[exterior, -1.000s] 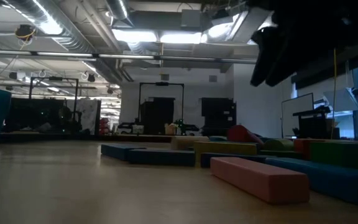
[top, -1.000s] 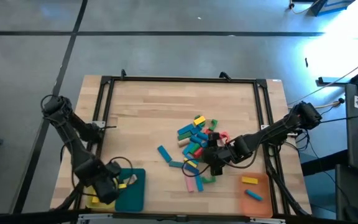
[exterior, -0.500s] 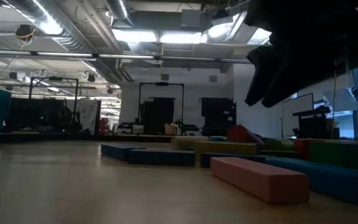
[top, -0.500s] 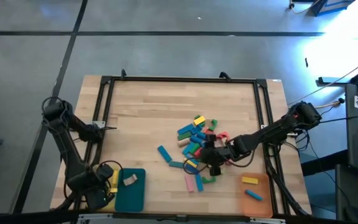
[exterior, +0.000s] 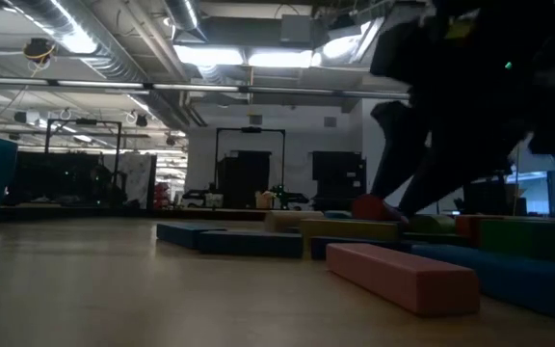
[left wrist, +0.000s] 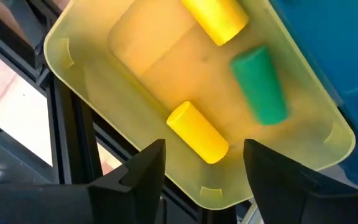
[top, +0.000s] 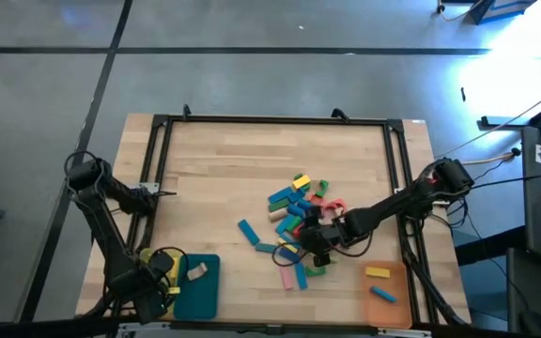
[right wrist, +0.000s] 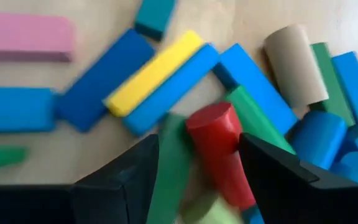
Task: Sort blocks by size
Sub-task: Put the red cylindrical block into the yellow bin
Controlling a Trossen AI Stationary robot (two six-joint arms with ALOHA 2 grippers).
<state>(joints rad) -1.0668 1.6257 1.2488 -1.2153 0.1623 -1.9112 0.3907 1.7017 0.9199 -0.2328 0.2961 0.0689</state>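
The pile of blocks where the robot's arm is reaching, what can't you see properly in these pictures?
- High view: the right gripper covers part of the pile of blocks, so what lies beneath is hidden.
- Right wrist view: the red cylinder between the jaws is blurred; contact cannot be told.
- Low view: the dark arm blocks the far blocks.
- High view: the blocks in the yellow tray are partly hidden by the left gripper.

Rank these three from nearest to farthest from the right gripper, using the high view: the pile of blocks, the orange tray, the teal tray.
1. The pile of blocks: the right gripper is over its middle.
2. The orange tray: at the table's front right corner, apart from the gripper.
3. The teal tray: far across, at the front left, by the left gripper.
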